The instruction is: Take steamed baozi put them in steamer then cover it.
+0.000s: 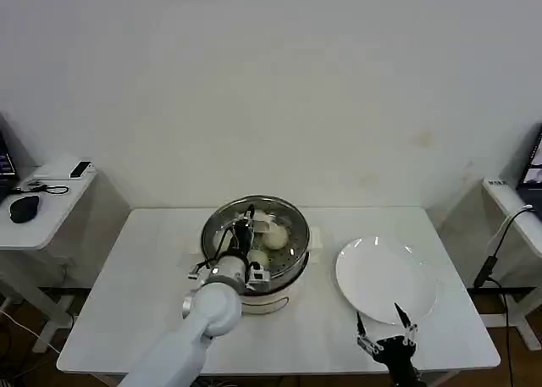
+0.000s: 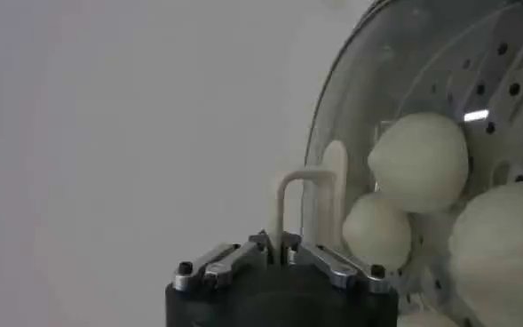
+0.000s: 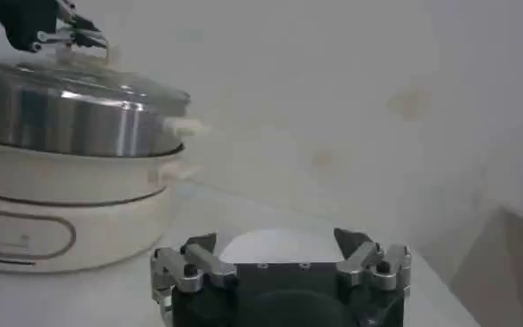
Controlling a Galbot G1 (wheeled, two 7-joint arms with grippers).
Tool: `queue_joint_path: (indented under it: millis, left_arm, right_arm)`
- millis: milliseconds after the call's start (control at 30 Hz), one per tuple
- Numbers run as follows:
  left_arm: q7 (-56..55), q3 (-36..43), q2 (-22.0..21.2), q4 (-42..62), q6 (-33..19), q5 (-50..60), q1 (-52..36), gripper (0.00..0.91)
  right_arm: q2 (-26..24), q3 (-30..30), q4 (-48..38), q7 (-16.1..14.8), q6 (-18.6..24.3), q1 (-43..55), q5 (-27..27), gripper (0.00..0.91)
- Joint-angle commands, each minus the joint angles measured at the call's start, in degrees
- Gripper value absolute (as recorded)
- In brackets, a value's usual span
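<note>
Closest to us, our right gripper [image 1: 385, 323] waits with its fingers spread at the table's [image 1: 152, 260] near edge, the plate [image 1: 386, 279] just beyond its tips. Our left gripper [image 1: 243, 228] is clamped on the lid's [image 1: 230, 226] pale loop handle [image 2: 301, 204]. That clear, metal-rimmed lid lies flat on the steamer [image 1: 275, 277] directly beneath the gripper. Round, smooth, cream-white baozi [image 1: 276, 233] show through the glass beside our fingers.

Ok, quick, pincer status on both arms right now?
Left pincer: shut on the cover, gripping its handle over the steamer.
Right pincer: open, holding nothing, near the white plate.
</note>
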Motion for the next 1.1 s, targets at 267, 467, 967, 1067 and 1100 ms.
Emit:
queue_joint_path:
  millis: [267,467,967,1067,1100]
  left_arm:
    - [-0.04,-0.08,0.12,-0.31,-0.2,0.44,0.29,0.0]
    - [-0.04,-0.23,-0.48,-0.3,-0.66,0.67,0.66,0.907]
    - [-0.9,-3.81,4.02,-11.22,-1.2,-2.11,9.6,0.907]
    - [-1.21,-5.11,5.08,-15.44,-1.51,-3.84,13.07,0.907]
    - [-1.3,-5.3,5.34,-16.26,-1.72,-4.28,13.82,0.907]
  right_arm:
    - [0.1,-0.63,-0.1,0.06,0.02,0.04,-0.18,0.907]
    - [0.1,-0.82,-0.09,0.05,-0.03,0.03,-0.27,0.907]
    - [-0.06,-1.42,-0.06,0.22,-0.08,-0.09,-0.61,0.907]
    - [-0.23,-1.4,-0.05,0.3,-0.12,-0.09,-0.53,0.907]
    - [-0.26,-1.4,-0.06,0.31,-0.12,-0.09,-0.52,0.907]
